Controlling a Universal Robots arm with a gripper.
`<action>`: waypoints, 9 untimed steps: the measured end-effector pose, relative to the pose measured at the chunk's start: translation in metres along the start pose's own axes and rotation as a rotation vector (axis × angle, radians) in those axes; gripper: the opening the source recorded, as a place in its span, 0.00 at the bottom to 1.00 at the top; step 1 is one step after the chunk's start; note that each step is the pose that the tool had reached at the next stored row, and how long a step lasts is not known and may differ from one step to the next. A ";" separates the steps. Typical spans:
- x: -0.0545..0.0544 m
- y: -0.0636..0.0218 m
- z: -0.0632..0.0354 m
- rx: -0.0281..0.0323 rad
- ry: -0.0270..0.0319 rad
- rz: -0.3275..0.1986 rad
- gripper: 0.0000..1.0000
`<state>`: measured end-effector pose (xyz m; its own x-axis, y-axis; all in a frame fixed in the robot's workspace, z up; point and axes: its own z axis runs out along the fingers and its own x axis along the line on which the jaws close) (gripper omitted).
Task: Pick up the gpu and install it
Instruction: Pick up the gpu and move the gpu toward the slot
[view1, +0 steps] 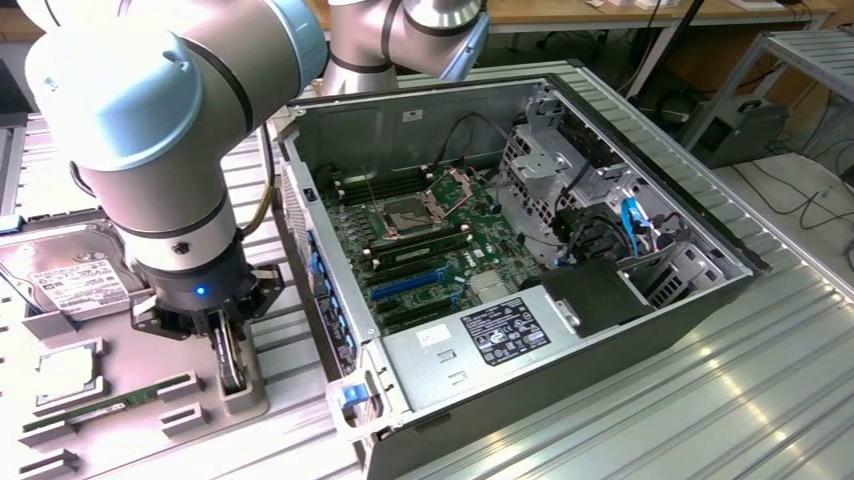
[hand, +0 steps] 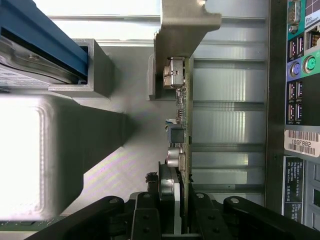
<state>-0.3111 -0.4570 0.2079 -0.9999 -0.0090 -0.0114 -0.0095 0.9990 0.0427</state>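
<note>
Exterior view, starting from its left: you have a silver hard drive with a white label lying flat on grey moulded fixtures; near it a square silver chip and a thin green memory stick lie in their own recesses; next stands the arm, a smooth grey tube with pale blue caps, pointing straight down; its gripper pinches the gpu, which stands upright on edge at a narrow grey slotted holder; you cannot tell whether the card's lower edge sits in the slot or clear of it. Just beside the holder rises the open computer case, black sheet metal with hard rims; inside lie the green motherboard with blue slots and a boxy silver power supply; the room between holder and case wall is tight. The ribbed aluminium table runs bare toward the exterior view's right.

Wrist view: the gripper has black fingers pressed on both faces of the gpu; a silver bracket caps the card's far end; the case's rear ports sit near.
</note>
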 end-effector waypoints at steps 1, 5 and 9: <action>0.000 0.0000 0.0000 0.0000 0.0000 0.000 0.29; 0.000 0.0001 -0.0027 -0.0007 -0.0001 0.000 0.29; 0.000 0.0003 -0.0069 -0.0009 0.0000 0.000 0.29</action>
<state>-0.3111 -0.4570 0.2148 -0.9999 -0.0089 -0.0114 -0.0094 0.9990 0.0436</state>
